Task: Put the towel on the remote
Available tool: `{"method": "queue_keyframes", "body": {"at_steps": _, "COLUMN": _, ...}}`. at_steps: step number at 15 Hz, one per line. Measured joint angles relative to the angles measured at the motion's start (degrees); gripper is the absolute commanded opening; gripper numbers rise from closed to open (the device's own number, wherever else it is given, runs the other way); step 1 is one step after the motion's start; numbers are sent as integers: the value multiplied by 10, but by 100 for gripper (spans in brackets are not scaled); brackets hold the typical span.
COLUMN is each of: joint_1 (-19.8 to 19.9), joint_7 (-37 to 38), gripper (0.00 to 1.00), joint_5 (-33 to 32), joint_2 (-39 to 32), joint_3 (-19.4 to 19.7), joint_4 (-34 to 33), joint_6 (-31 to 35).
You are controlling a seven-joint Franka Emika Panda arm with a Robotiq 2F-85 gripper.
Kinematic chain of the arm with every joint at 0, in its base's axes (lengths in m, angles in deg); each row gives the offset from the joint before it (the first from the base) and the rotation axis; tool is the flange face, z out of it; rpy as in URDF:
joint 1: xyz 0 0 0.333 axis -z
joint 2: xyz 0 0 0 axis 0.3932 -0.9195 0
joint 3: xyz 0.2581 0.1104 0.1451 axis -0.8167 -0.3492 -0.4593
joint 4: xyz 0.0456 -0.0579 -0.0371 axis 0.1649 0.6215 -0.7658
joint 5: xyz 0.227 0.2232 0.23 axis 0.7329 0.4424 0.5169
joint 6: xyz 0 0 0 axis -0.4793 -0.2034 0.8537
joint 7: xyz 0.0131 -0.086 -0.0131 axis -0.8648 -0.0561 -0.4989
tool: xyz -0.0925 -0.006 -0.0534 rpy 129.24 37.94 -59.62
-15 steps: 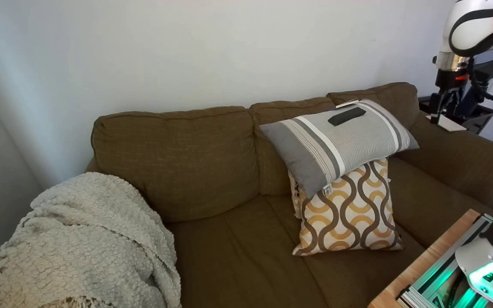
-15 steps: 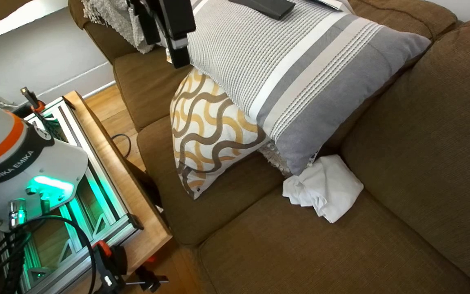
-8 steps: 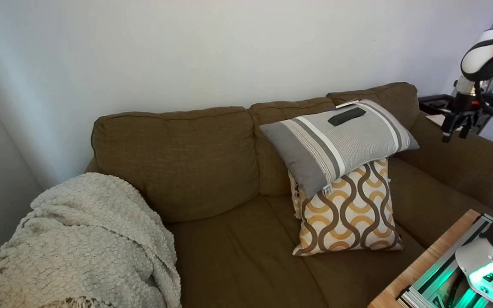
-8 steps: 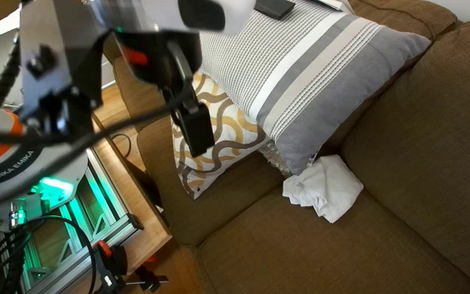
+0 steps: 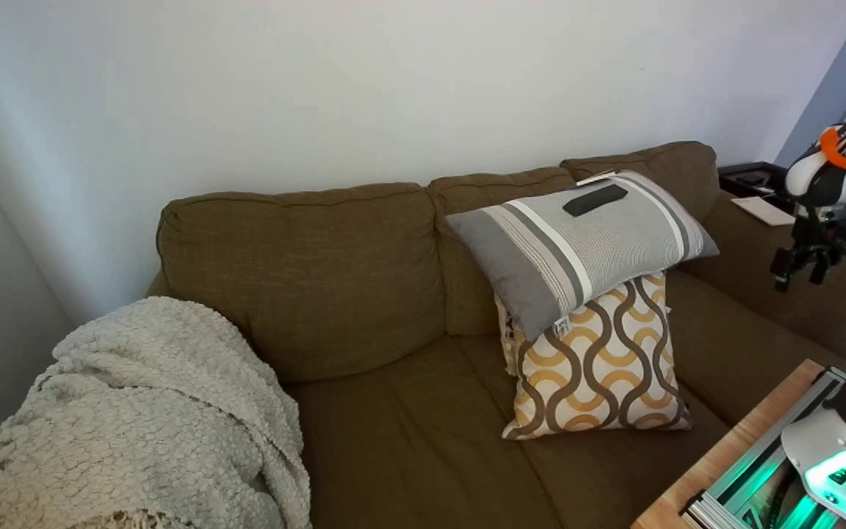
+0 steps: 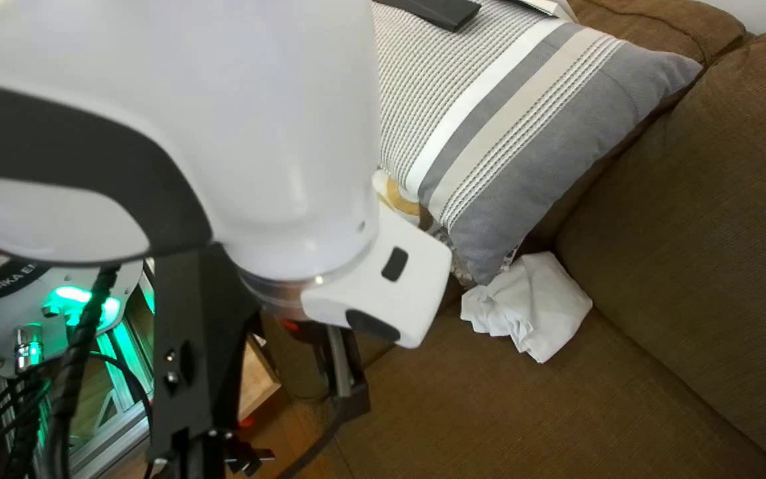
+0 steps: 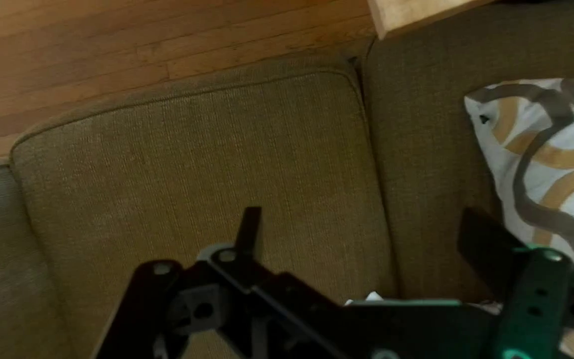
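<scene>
Towel (image 6: 529, 309) (white, bunched up) can be seen on the sofa seat (image 6: 556, 426), right by a corner of the grey striped pillow (image 6: 522, 126). Remote (image 5: 595, 200) is supported on top of that pillow (both ext. views). Hand (image 7: 361, 219) is held above the seat btw, w/ fingers (image 7: 250, 227) spread wide per the wrist cam.

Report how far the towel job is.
Done: nothing yet; the rectangular black remote lies uncovered on the grey striped fabric pillow. In hand: nothing; the jaws stand open. Left: lift the crumpled white cloth towel off the brown fabric sofa, then cover the remote.
</scene>
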Motion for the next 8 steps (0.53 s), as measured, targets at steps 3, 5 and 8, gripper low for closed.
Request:
{"method": "queue_keyframes", "body": {"at_steps": 3, "joint_1": 10, "joint_7": 53, "gripper": 100, "joint_5": -33, "joint_2": -102, "joint_3": 4, "joint_4": -22, "joint_6": 75}}
{"method": "queue_keyframes", "body": {"at_steps": 5, "joint_1": 9, "joint_7": 77, "gripper": 100, "joint_5": -44, "joint_2": -155, "joint_3": 5, "joint_4": -48, "joint_6": 86}}
{"method": "queue_keyframes", "body": {"at_steps": 8, "joint_1": 7, "joint_7": 83, "gripper": 100, "joint_5": -45, "joint_2": -176, "joint_3": 5, "joint_4": -65, "joint_6": 87}}
